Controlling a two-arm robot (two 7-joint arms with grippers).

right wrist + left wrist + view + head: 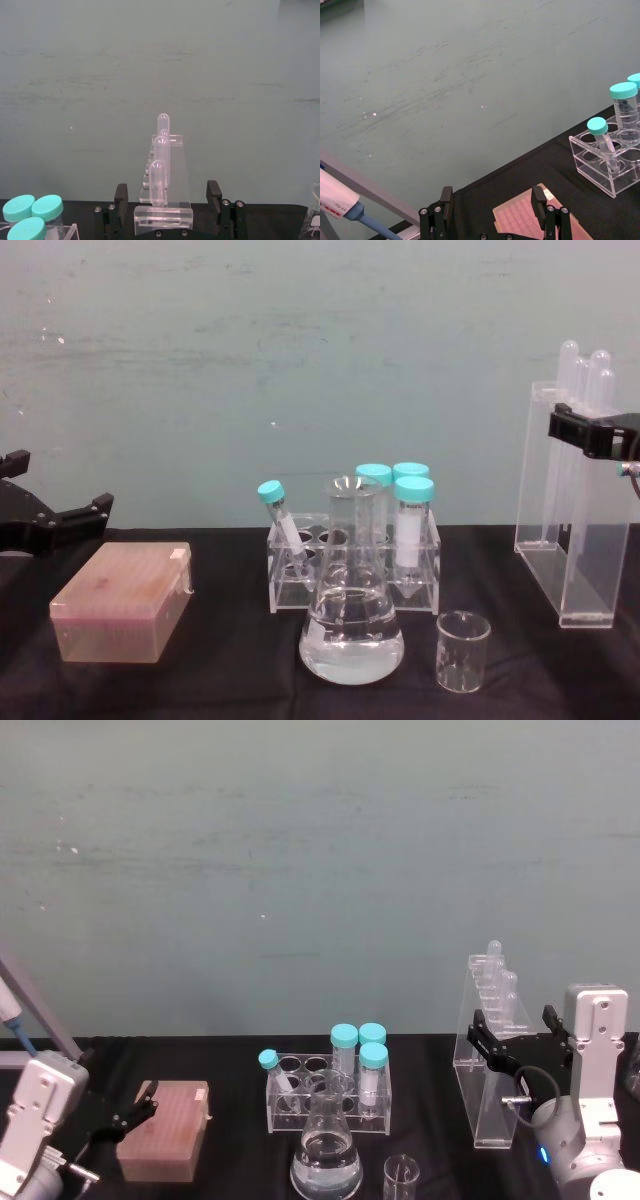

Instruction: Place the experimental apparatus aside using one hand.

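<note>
On the right side of the black table (230, 680) stands the tall acrylic stand (488, 1070), upright, its narrow end turned toward me. My right gripper (515, 1028) is level with its upper part, jaws spread, one finger on each side of it. In the right wrist view a gap shows between each finger and the clear wall, so I am pinching nothing. The long test tubes (156, 180) sit in a row along the stand. I count three rounded tops for certain and perhaps a fourth behind them.

Bare cloth lies in front of the stand and between it and the middle group. The table's back edge meets the green wall (300, 870) close behind.

Toward the front edge stand one conical flask (352, 620) with clear liquid and, just beside it on the stand's side, one small empty beaker (463, 650). Behind the flask is one low clear rack (275, 1105) holding four teal-capped tubes (413, 520), three upright and one leaning.

Well apart on the left lies one pink tip box (120, 600). My left gripper (492, 197) hangs near it, jaws spread and holding nothing.
</note>
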